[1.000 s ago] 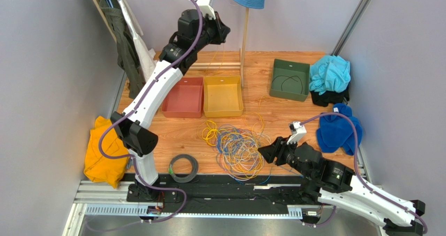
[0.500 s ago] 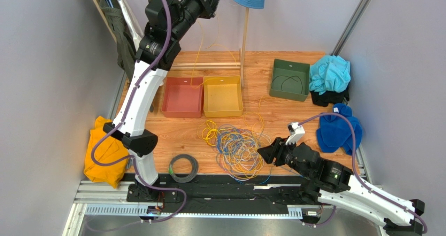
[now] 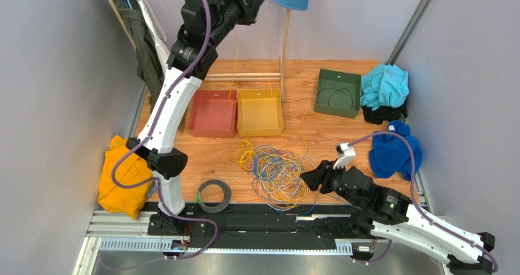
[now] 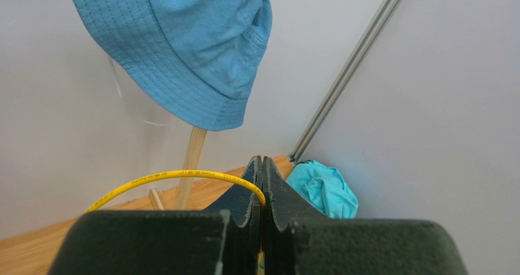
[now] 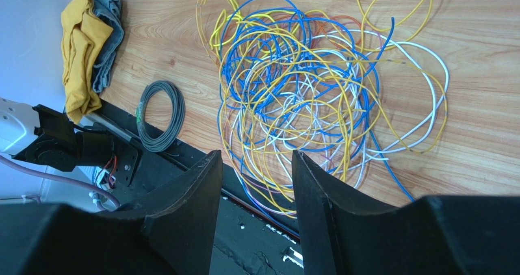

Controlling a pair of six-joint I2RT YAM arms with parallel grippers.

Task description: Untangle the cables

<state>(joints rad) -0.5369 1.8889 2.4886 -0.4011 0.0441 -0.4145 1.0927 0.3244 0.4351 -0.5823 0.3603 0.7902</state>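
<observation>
Where the cables lie: most of the cables (image 3: 278, 171) sit in a loose tangle of yellow, blue and pale loops on the wooden table (image 3: 201, 156), in front of the bins and just beside the right gripper; stray yellow ends trail toward the yellow bin
Left gripper: the left gripper (image 4: 261, 165) is raised high at the back, next to the blue hat (image 4: 183, 43); its fingers are pressed together, pinching a yellow cable (image 4: 177, 176) that arcs out to one side
Lifted strand: in the top view the yellow cable hangs from the gripper down toward the seam between the red and yellow bins; whether its end lies inside either bin I cannot tell
Right gripper: the right gripper (image 5: 255, 165) hovers low over the near edge of the tangle; its fingers are apart with nothing between them
Red bin: the red bin (image 3: 212, 94) stands flush against the yellow one; the hanging strand crosses its right wall
Yellow bin: the yellow bin (image 3: 260, 132) is between the red bin and the pole (image 3: 285, 49) that carries the hat; its contents cannot be told apart from its own colour
Green bin: the green bin (image 3: 334, 112) stands well apart to the right, beside a turquoise cloth (image 3: 383, 85); it holds a thin dark cable (image 3: 335, 94) in a loose loop
Grey coil: the grey coil (image 5: 160, 115) lies flat at the table's near edge, apart from the tangle
</observation>
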